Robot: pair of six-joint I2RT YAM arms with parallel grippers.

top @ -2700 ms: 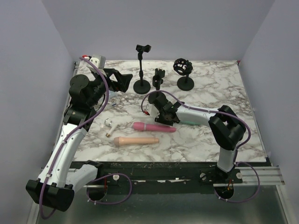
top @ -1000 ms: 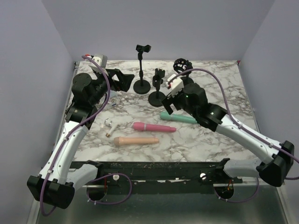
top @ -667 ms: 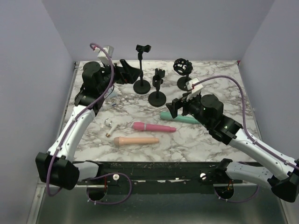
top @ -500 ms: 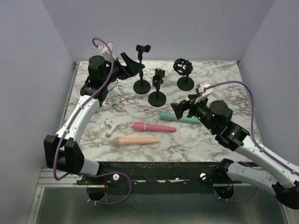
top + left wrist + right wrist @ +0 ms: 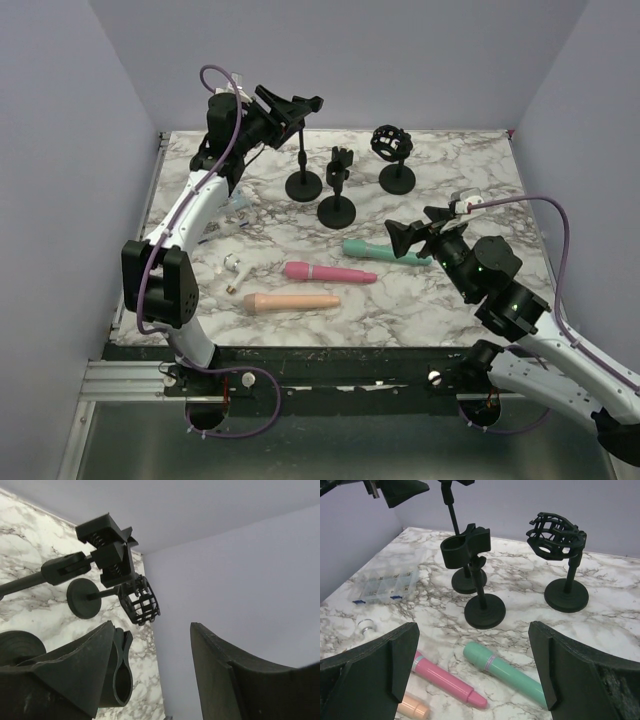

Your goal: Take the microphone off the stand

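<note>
Between the fingers of the left gripper (image 5: 152,630) shows the lilac wall and a strip of the marble table: the jaws stand apart and grasp nothing. Just beyond its fingertips sits the spring clip (image 5: 107,545) at the top of the tall stand (image 5: 303,160), whose round base rests at the back of the marble table (image 5: 460,180). From above, this gripper hangs high at the rear, level with that clip.

Over at the right gripper (image 5: 472,630), the jaws are spread wide and likewise empty, hovering above the tabletop. Below and ahead of them lies the teal microphone (image 5: 502,672), a smooth tapering cylinder with a paler ring near its upper end, flat on the marble and angled toward the right.

Left of it lies the pink microphone (image 5: 330,272), slim and also flat. Nearer the front edge is the peach microphone (image 5: 293,301), thicker, with a broader head at its left end. All three rest on the table, apart from the stands.

Behind them stand the short stand (image 5: 480,590) with a round cradle clip and, farther right, the shock-mount stand (image 5: 557,535) with its open cage. A clear compartment box (image 5: 385,586) and a small white cap (image 5: 367,626) sit to the left.
</note>
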